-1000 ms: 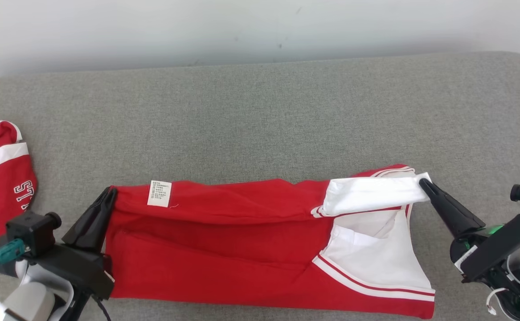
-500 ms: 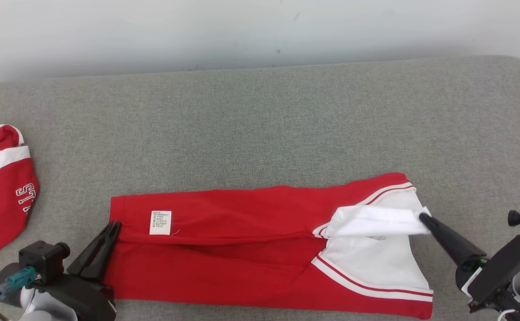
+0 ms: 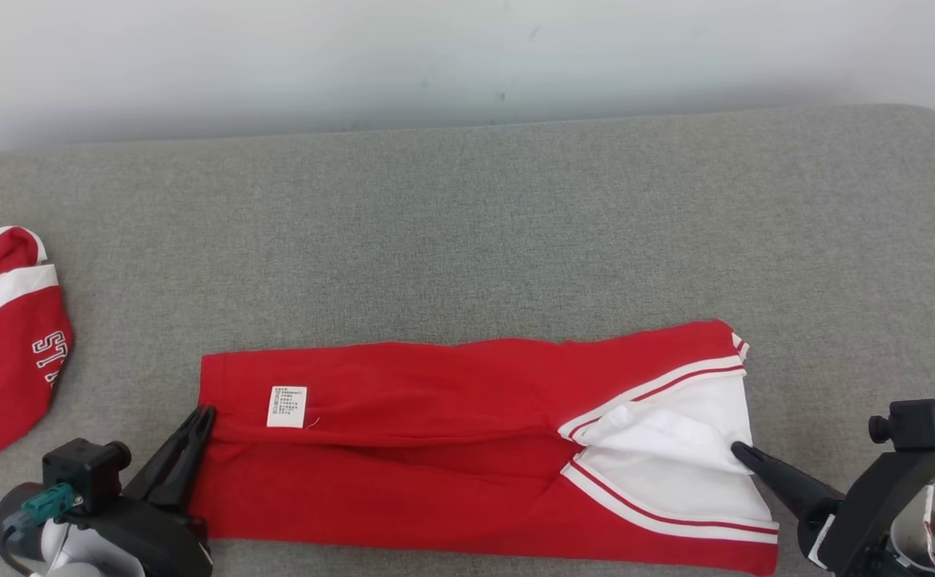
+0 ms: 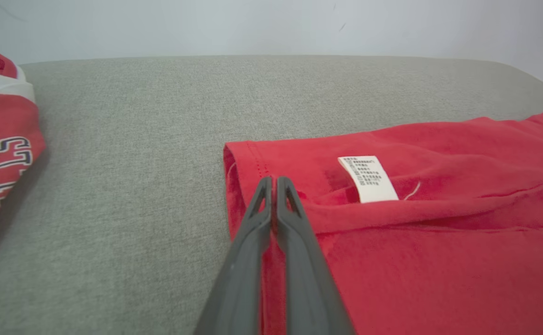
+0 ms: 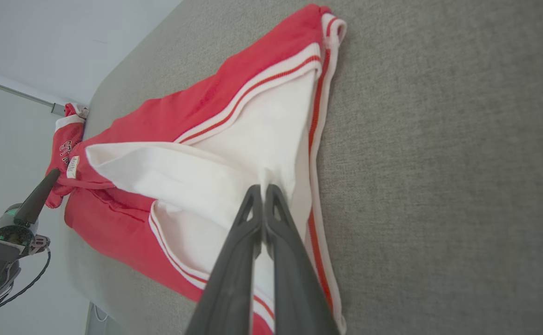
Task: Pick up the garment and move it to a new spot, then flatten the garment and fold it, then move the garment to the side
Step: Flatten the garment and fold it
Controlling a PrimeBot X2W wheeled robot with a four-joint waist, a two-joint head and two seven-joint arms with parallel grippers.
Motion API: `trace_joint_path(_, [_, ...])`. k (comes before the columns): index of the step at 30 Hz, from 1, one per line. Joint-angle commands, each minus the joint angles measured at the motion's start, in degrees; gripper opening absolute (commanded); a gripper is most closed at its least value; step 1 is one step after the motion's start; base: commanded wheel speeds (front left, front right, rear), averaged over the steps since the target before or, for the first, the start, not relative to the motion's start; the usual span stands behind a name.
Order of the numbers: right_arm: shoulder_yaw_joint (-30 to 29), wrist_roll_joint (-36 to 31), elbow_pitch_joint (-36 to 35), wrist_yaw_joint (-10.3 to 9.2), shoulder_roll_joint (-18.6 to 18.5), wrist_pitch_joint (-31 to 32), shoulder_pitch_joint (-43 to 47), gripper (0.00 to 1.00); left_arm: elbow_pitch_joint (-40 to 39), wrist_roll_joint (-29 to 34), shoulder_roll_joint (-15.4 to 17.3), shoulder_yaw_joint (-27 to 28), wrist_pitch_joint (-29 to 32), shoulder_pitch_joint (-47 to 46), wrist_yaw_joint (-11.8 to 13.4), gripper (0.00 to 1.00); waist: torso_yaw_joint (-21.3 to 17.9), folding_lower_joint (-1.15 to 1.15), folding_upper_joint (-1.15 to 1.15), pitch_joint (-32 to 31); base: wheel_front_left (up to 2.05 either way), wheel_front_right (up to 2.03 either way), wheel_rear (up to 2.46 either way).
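Garment [image 3: 435,457] edge has sunk onto the lower half, with left fingers [image 3: 181,455] and right fingers [image 3: 779,486] still pinching its ends, so this fold looks nearly laid.

- Bright, even, diffuse light; no glare.
- Faint soft shadows along the garment [image 3: 403,481] edges.
- Head view sharp; wrist views curve at edges, nearest foreground slightly soft.

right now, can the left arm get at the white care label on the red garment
Probably yes: the care label lies uncovered on the garment, just beside the left pincer. That pincer is shut on the garment's edge, though, so it must let go first.
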Motion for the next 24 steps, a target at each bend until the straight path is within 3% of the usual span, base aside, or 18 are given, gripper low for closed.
trace_joint_path(1, [0.24,-0.81,0.95,-0.11,0.17,0.24,-0.67,0.00,0.48,0.37,-0.06,0.48,-0.33,0.02,0.13,0.00,0.08,0.00,-0.01,-0.24,0.00,0.00,0.00])
trace_joint_path(2, [0.24,-0.81,0.95,-0.11,0.17,0.24,-0.67,0.00,0.48,0.37,-0.06,0.48,-0.33,0.02,0.13,0.00,0.08,0.00,-0.01,-0.24,0.00,0.00,0.00])
trace_joint_path(3, [0.23,-1.18,1.25,-0.11,0.26,-0.25,-0.90,0.36,0.49,0.18,-0.35,0.83,-0.33,0.15,0.13,0.11,0.10,0.00,-0.01,-0.38,0.00,0.00,0.00])
trace_joint_path(4, [0.08,-1.09,1.35,-0.11,0.63,-0.68,-1.02,1.00,0.40,0.05,-0.57,1.20,-0.33,0.36,0.13,0.67,0.10,0.00,-0.01,-0.53,0.00,0.00,0.00])
trace_joint_path(5, [-0.04,-0.91,1.35,-0.11,0.85,-0.83,-0.98,1.00,0.31,0.23,-0.61,1.50,-0.33,0.63,0.13,1.00,0.11,0.00,-0.01,-0.74,0.00,0.00,0.00])
trace_joint_path(15, [-4.11,-0.09,-3.08,-0.11,-1.67,-6.00,2.04,1.00,-7.26,3.47,-3.32,9.74,-0.32,6.69,2.16,1.00,0.66,0.00,-0.01,-4.18,0.00,0.00,0.00])
trace_joint_path(24, [-3.22,-5.50,3.84,-0.11,-1.50,-9.63,2.95,1.00,-15.01,6.77,-6.34,16.95,-0.32,13.59,5.19,1.00,1.46,0.00,-0.01,-7.00,0.00,0.00,0.00])
